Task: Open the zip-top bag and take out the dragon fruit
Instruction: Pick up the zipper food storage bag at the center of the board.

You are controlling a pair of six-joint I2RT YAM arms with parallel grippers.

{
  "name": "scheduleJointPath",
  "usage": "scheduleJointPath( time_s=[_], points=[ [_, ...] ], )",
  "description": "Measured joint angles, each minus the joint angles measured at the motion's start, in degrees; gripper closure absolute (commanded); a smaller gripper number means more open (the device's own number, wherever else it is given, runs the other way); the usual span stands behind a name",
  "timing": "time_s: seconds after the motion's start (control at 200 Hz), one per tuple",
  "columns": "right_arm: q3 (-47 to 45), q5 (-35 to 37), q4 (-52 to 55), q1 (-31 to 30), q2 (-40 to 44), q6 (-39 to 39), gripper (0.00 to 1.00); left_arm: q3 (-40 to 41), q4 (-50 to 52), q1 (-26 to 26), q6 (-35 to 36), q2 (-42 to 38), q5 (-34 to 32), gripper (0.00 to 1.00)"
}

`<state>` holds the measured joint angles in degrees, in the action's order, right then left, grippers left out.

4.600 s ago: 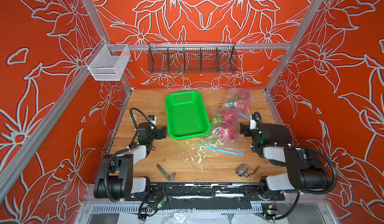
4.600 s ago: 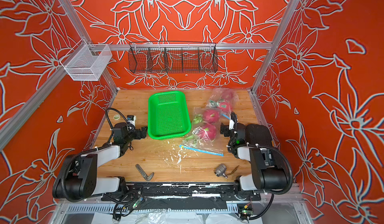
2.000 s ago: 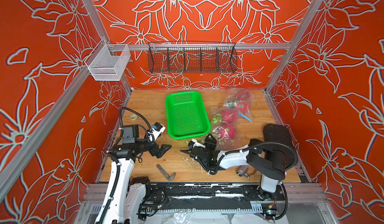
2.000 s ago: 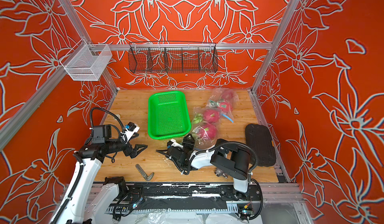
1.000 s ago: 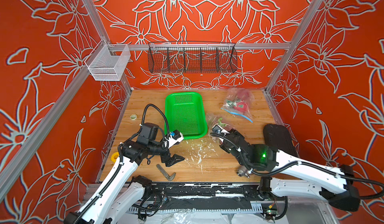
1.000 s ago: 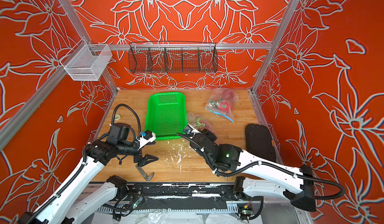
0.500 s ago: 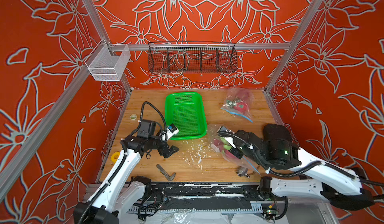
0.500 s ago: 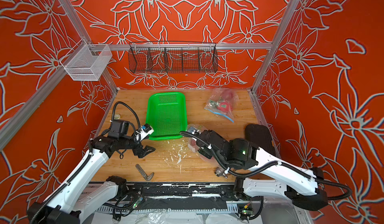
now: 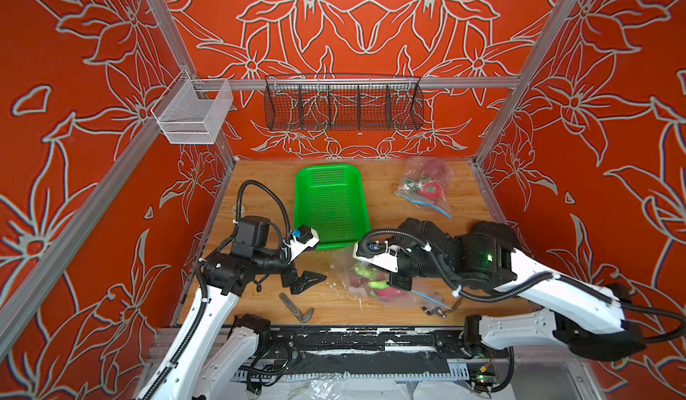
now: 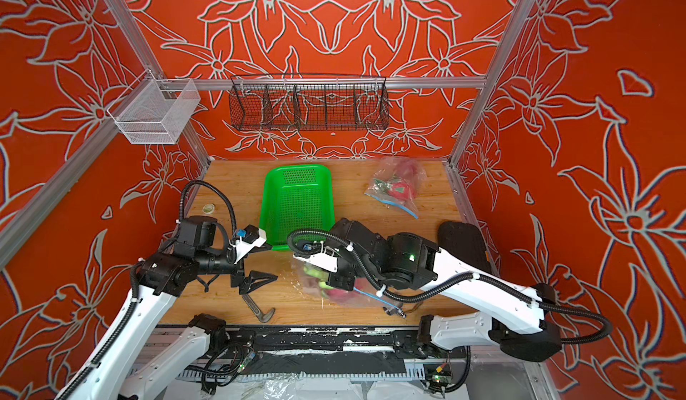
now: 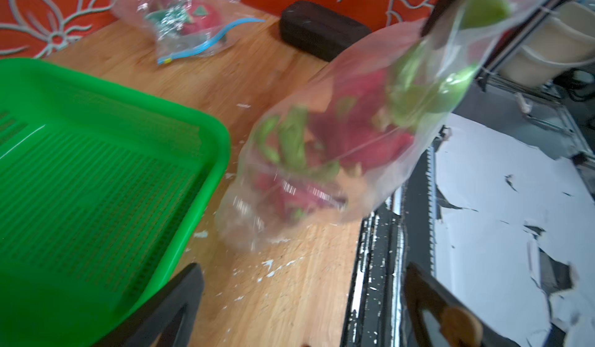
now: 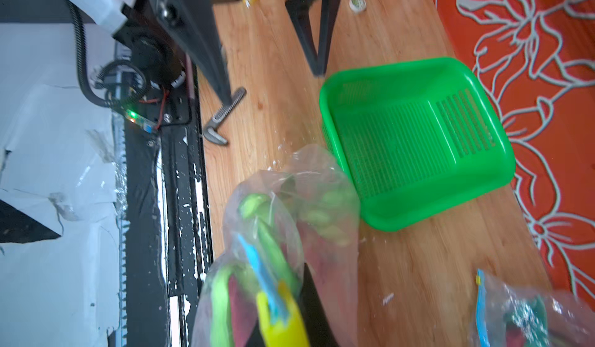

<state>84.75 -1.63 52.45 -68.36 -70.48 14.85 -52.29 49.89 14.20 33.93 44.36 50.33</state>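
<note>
Hanging from the right pincer (image 9: 399, 280), which is clamped on its zip end, the bag (image 9: 365, 281) droops over the bench (image 9: 260, 201) just in front of the basket (image 9: 330, 209). The dragon fruit (image 11: 354, 142) (pink with green scales, blurred) sits inside the bag. Whether the bag's low end touches the wood I cannot tell. The left pincer (image 9: 310, 280) stands wide and empty, near the bag and aimed at it. A second bag (image 9: 427, 186) lies at the far right corner, well apart. A tool (image 9: 297, 307) lies by the front edge.
</note>
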Motion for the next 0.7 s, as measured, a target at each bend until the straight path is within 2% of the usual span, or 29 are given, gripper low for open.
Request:
scheduleJointPath(
  time_s=[0.12,0.255,0.42,0.575,0.696],
  points=[
    [3.2,-5.1,-2.1,3.1,-5.3,1.6,1.00,-2.8,0.1,3.1,-2.7,-0.2,1.8,0.04],
    [4.3,-9.6,-4.0,7.1,-10.8,2.4,1.00,-5.9,-0.4,3.2,-4.7,1.0,3.5,0.05],
    [7.9,-13.9,-5.4,10.9,-16.1,2.7,1.00,-6.8,-3.7,3.4,-7.5,3.3,3.7,0.12],
    [11.0,-16.5,-6.0,13.4,-18.5,2.3,1.00,-7.2,-8.0,3.1,-9.0,6.9,3.5,0.13],
    [11.7,-18.6,-7.4,15.3,-18.9,1.6,1.00,-8.8,-8.4,3.2,-8.4,10.1,3.4,0.19]
  ],
)
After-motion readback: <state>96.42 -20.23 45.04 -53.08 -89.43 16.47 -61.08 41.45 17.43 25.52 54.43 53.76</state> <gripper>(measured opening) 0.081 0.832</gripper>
